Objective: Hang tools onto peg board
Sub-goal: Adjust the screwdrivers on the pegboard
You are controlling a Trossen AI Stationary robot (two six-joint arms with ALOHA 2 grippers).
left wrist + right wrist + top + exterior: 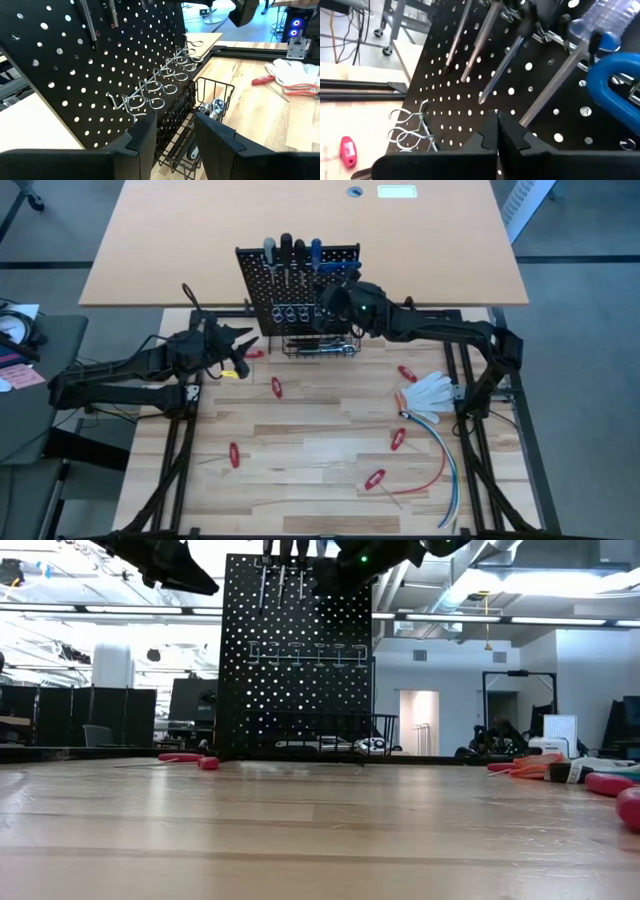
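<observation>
The black perforated peg board stands upright at the table's far edge. The right gripper, fingers pressed together and empty, reaches in high against its upper right, beside the hanging screwdrivers. The left gripper, fingers apart and holding nothing, hovers off the board's left side. The left wrist and high views show the silver ratchet wrench lying in the wire basket under the ring holders. Small red-handled tools lie scattered over the wooden tabletop.

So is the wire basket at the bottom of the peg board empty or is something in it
Not empty. The wire basket at the foot of the peg board holds a silver ratchet wrench, visible in the left wrist and high views.
</observation>
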